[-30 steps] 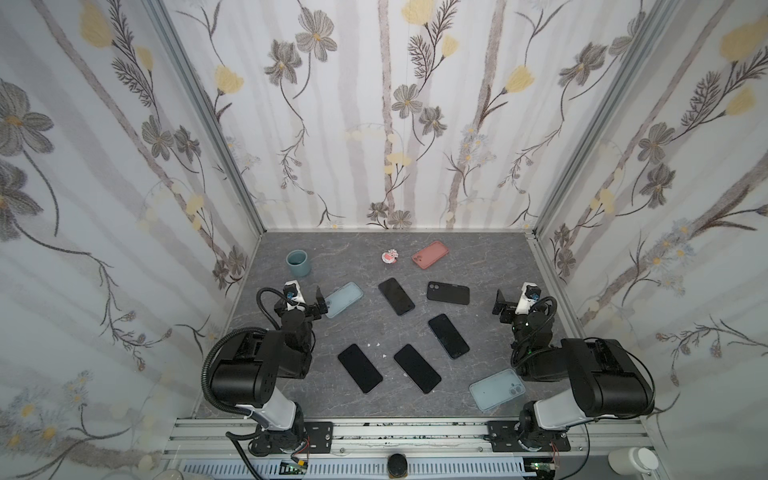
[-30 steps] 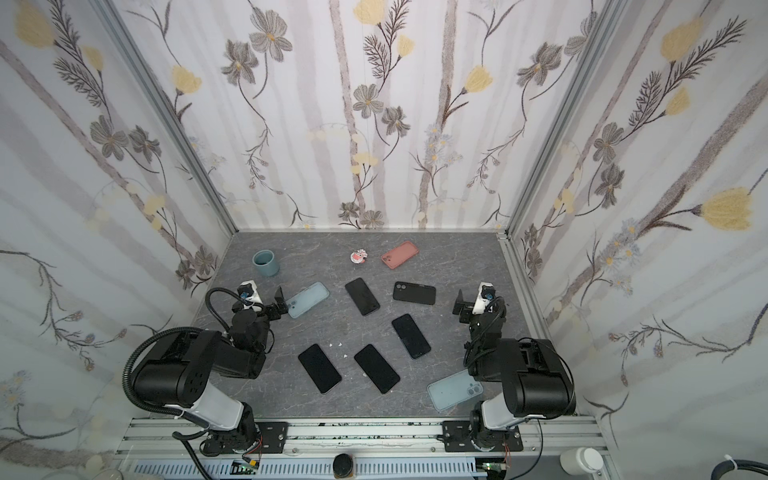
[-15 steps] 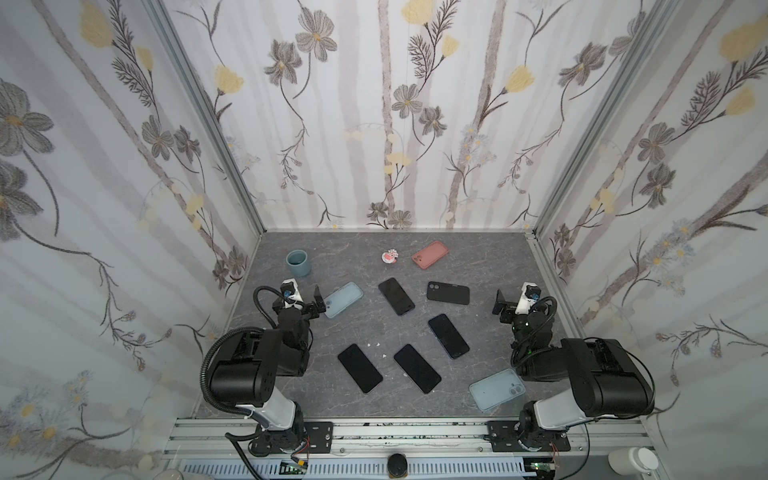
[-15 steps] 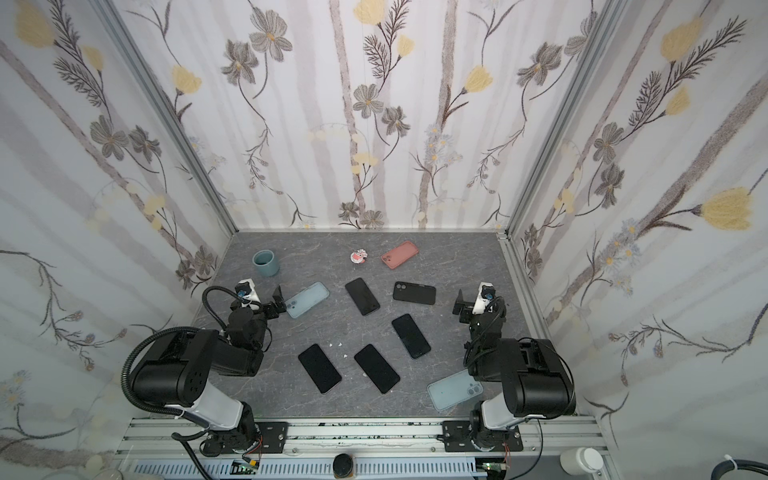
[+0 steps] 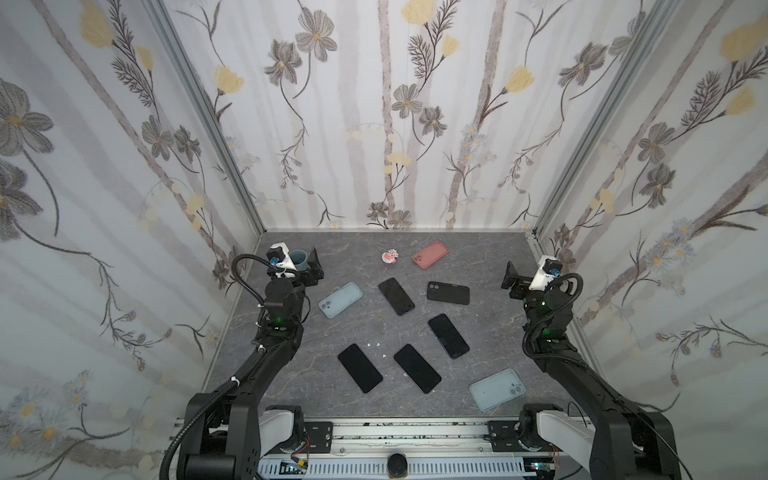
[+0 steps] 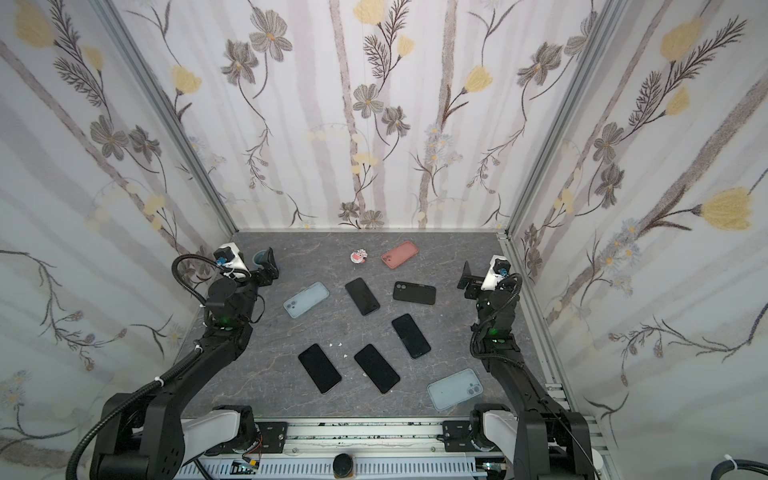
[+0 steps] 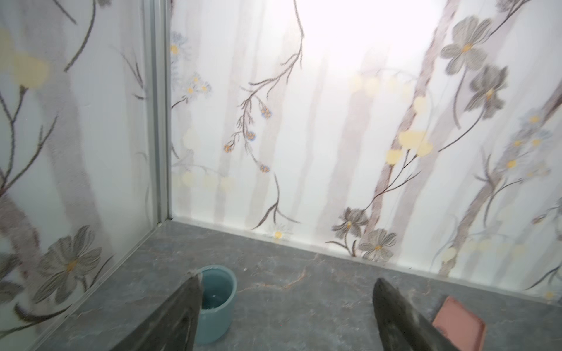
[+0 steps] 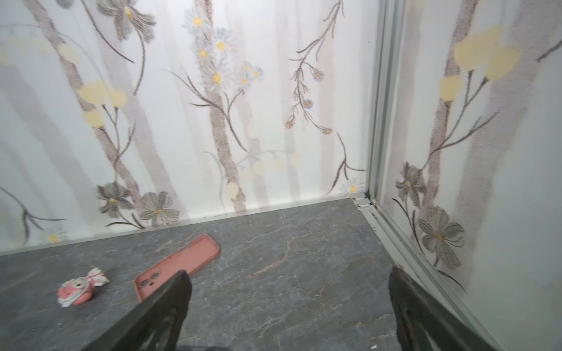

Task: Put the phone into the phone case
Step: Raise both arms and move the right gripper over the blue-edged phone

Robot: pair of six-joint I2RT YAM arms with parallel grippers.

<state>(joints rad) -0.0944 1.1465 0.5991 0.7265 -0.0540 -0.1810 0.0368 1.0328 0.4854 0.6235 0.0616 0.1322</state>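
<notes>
Four dark phones flat on the surface (image 5: 316,395) in a top view, none inside a case, so probably the opening step, with nothing lifted yet. Left claw (image 5: 300,269) spread wide and empty, high above the table, clear of the teal cup (image 5: 298,258). Light blue case (image 5: 340,299) just inward of that claw, nearest phone (image 5: 396,296) a little beyond that case. Right claw (image 5: 524,277) equally wide and empty, black case (image 5: 448,293) near on the inward side. Again in a top view: left claw (image 6: 254,266) and right claw (image 6: 480,280) both apart from every phone. From the left wrist: left claw (image 7: 287,279) gaping, only bare surface in the gap, teal cup (image 7: 217,291) just past one fingertip and partly hidden by it, a corner of the pink case (image 7: 459,322) beyond the other. From the right wrist: right claw (image 8: 289,271) gaping over bare surface, pink case (image 8: 182,258) just past one fingertip, small pink toy (image 8: 79,288) further out on that side; no phone in sight from either wrist. Next, most likely: swing a claw inward over one phone, drop low, pinch across the thin edges, then line up with an open case.
</notes>
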